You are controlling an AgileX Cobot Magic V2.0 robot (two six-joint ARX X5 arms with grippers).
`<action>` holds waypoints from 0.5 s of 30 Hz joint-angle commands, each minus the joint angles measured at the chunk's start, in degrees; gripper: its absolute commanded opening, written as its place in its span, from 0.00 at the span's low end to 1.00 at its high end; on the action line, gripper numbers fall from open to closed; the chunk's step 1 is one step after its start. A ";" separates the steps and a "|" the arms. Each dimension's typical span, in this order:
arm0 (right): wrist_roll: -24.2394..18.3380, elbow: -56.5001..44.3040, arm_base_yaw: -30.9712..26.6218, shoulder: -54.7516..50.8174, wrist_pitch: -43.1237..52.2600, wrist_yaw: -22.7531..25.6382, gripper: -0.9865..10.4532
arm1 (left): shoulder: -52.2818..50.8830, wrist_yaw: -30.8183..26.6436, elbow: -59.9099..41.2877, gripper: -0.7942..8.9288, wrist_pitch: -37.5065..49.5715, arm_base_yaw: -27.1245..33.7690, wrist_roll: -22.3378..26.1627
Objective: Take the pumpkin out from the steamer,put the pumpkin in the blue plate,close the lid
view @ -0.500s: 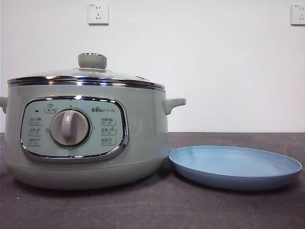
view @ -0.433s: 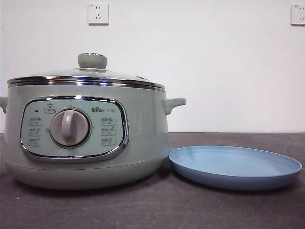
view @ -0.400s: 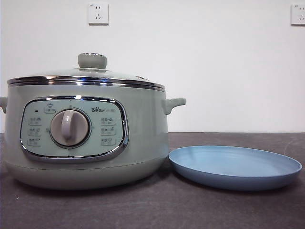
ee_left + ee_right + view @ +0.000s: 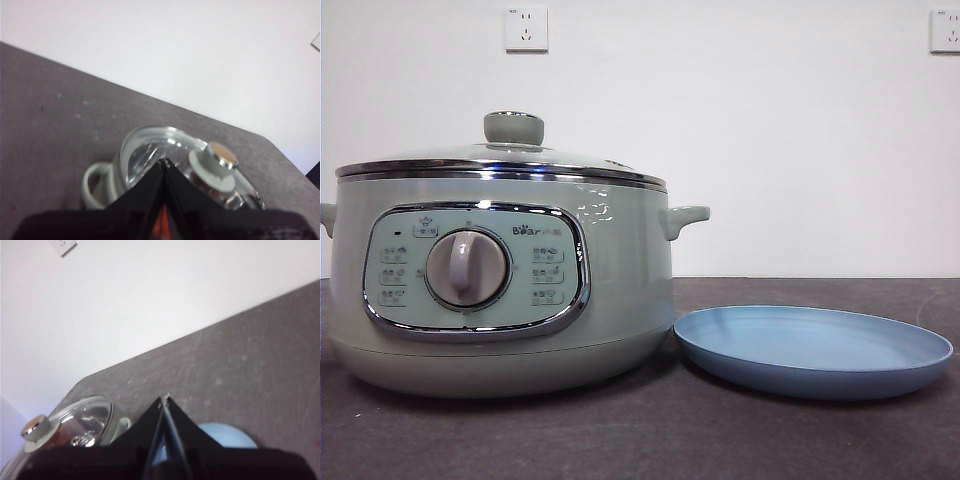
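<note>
The sage-green steamer (image 4: 620, 290) stands at the left of the front view with its lid (image 4: 570, 160) on and the knob (image 4: 513, 127) upright. The blue plate (image 4: 815, 350) lies empty beside it on the right. The pumpkin is hidden in the front view. A dull orange patch under the glass lid (image 4: 82, 422) in the left wrist view may be it. My left gripper (image 4: 164, 162) is shut and empty, held back from the steamer. My right gripper (image 4: 165, 400) is shut and empty, held back from the plate (image 4: 227, 436).
Dark grey tabletop (image 4: 650, 430) with a white wall behind it and two wall sockets (image 4: 526, 28). The steamer's side handle (image 4: 685, 217) sticks out toward the plate. No arm shows in the front view.
Both grippers have risen, but nothing on the table has moved. Only a small glint has appeared on the steamer's side.
</note>
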 commanded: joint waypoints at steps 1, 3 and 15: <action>-4.81 3.93 0.09 4.07 0.15 0.20 0.08 | 4.48 0.63 4.35 0.08 0.02 0.17 4.63; -6.73 6.73 0.09 7.37 0.15 0.15 0.08 | 7.72 2.16 7.63 0.08 -0.15 0.17 7.63; -20.15 25.03 0.09 28.33 -12.61 -2.84 0.09 | 23.71 9.38 21.14 0.08 -6.03 0.15 16.83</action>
